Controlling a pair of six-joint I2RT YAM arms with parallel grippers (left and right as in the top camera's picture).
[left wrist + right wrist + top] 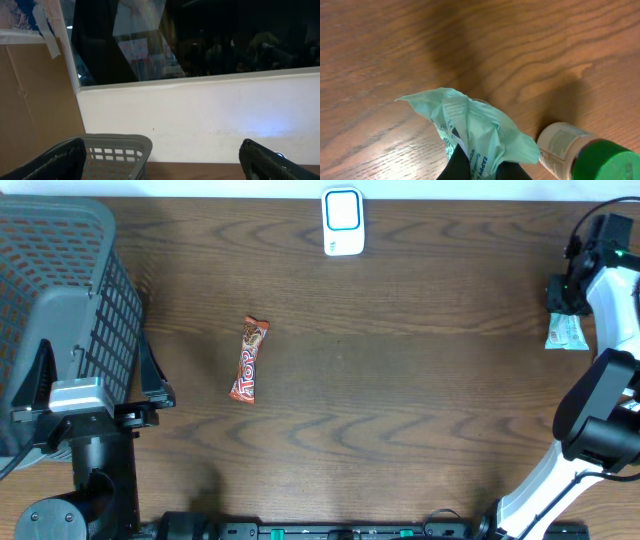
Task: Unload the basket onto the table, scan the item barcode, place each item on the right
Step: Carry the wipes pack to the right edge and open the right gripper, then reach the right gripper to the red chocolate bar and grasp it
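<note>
Looking down from above, you see the right tool point(560, 305) by the right edge of the counter point(420, 400), pressed together on a crinkly green packet point(566, 332). The white and blue scanner point(342, 220) sits at the middle of the far edge, well apart from the packet. A candy bar point(250, 360) lies flat, left of the middle. The left tool point(95, 380) is spread wide and holds nothing, over the near side of the gray basket point(60, 270) in the far left corner.

From the left wrist, you see the left tool point(160, 165) spread wide, with the basket point(117, 145) rim low down and a white wall behind.

From the right wrist, you see the right tool point(482, 172) pinching the packet point(475, 125), with a white bottle with a green cap point(565, 147) just beside it.
</note>
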